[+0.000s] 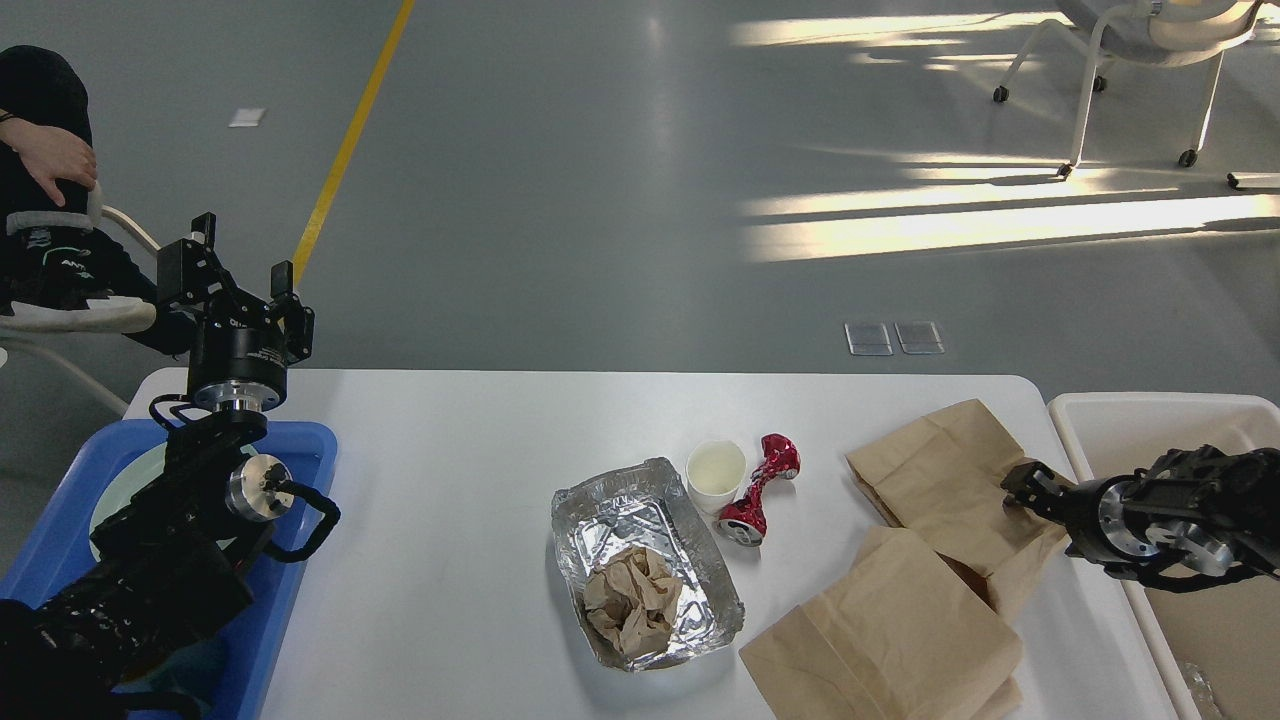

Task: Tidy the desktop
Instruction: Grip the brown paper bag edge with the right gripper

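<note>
Right gripper [1022, 482] low over desktop [450, 480] right edge, at paper bag [940, 480] — opening unclear.

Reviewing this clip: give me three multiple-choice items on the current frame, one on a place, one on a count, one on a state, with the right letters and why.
1. Where does the crumpled brown paper lie?
A. in the foil tray
B. in the blue tray
C. on the floor

2. How many brown paper bags lie on the desktop?
A. none
B. two
C. five

3. What state is the red can in?
A. upright and intact
B. crushed, lying on its side
C. held in the left tool

Answers: 1 A, the paper wad sits inside the foil walls. 2 B, one bag lies near the right tool, another at the near edge. 3 B, the can is pinched in the middle and lies beside the paper cup.
</note>
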### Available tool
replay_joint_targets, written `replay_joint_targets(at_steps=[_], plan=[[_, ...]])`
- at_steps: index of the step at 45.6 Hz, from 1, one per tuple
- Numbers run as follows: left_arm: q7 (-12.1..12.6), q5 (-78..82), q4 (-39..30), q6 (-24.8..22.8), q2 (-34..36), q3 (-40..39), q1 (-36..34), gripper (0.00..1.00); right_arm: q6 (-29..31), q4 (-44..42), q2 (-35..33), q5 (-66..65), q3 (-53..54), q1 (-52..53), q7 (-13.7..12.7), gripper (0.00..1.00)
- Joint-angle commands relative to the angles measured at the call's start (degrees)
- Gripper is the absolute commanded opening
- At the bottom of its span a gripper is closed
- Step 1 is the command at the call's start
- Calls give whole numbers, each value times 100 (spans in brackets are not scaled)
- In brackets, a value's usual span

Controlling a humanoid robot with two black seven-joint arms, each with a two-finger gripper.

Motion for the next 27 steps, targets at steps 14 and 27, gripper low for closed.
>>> replay_joint_targets(at_steps=[14,27], plan=[[0,0,-1,0,0,0,0,97,-382,13,-261,87,193,607,1,0],[0,0,-1,0,-9,0,0,97,-136,751,-1009,69,123,1864,9,0]])
